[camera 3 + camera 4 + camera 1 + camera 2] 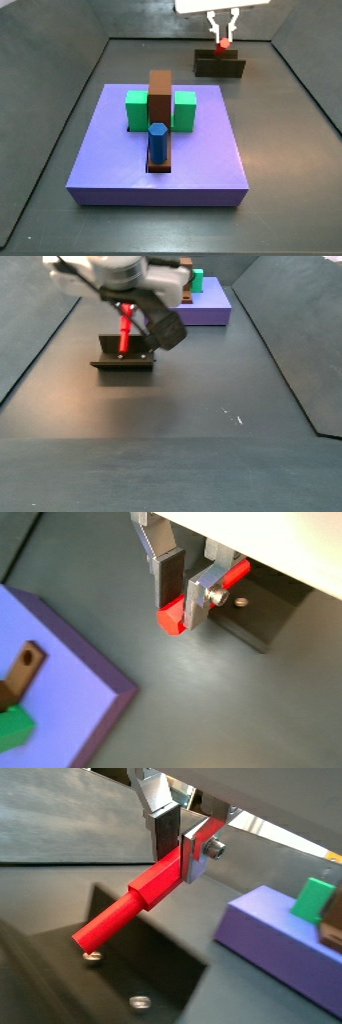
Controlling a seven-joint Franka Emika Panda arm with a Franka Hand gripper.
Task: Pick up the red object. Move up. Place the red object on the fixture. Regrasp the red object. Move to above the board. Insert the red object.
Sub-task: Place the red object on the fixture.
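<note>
Dark grey floor (281, 150) with low dark walls carries everything in this scene. Near its far edge in a side view, the end effector (223, 40) hangs just above the fixture (219, 66), and its two silver fingers (203, 597) are clamped on the red object (134, 898). In both wrist views the dark pads press on the sides of this piece.

The red object is a thin, bright red stick partly round and partly six-sided; one part is a little thicker than the other, with a small step between them. It is held tilted, not upright. In a wrist view its lower end reaches down to the dark fixture plate (127, 973), close to a small silver screw (92, 954); I cannot tell if it touches the plate. In a side view the stick (127, 326) stands over the fixture (123, 356).

Well apart from the fixture, toward the middle of the floor, lies the lavender board (160, 175). It bears two green blocks (138, 110), a tall brown upright piece (160, 95) between them, and a blue hexagonal peg (158, 142) standing in a brown base near the board's near edge. Nothing lies between the fixture and the board.
</note>
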